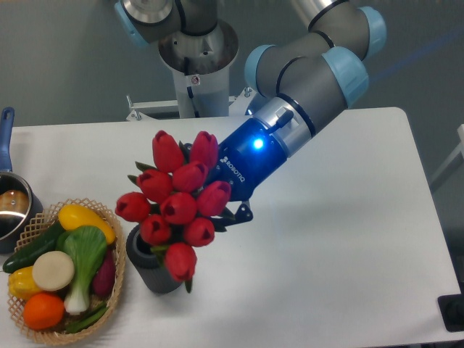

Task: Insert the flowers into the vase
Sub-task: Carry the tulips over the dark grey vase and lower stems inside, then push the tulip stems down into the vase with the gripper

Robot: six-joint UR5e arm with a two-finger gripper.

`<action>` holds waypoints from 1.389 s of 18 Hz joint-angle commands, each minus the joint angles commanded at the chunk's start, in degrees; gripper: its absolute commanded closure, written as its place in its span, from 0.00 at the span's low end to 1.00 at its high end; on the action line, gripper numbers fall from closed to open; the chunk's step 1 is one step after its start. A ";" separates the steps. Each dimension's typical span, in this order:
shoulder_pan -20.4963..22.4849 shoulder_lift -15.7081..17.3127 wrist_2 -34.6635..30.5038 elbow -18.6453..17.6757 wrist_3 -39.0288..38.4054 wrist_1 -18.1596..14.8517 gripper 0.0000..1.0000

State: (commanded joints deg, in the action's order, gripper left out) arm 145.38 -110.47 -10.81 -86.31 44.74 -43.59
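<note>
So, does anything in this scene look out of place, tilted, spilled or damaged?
Nothing looks spilled or damaged. The bunch of red tulip buds is held in the air, covering part of the dark grey ribbed vase, which stands upright. The hand is partly hidden behind the blooms. The woven wicker basket holds its vegetables neatly.

Flowers [176, 206] over vase [148, 273]

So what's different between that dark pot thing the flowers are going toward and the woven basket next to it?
The vase is a dark grey, ribbed cylinder, tall for its width; the basket is pale woven wicker, wide and shallow. The basket is full of vegetables, while the vase's mouth is partly hidden by the flowers that the gripper holds over it, so I cannot tell what is inside. Both stand upright on the table, side by side.
</note>
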 joint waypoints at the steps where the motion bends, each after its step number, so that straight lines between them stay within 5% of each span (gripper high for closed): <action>1: -0.53 -0.35 0.09 0.09 0.17 0.00 1.00; 18: -4.49 -3.78 -0.18 -1.05 5.45 0.00 0.96; 25: -4.31 -3.08 -0.62 -5.96 8.96 0.00 0.94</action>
State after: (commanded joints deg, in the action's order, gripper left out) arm 141.06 -113.56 -11.43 -92.27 53.69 -43.59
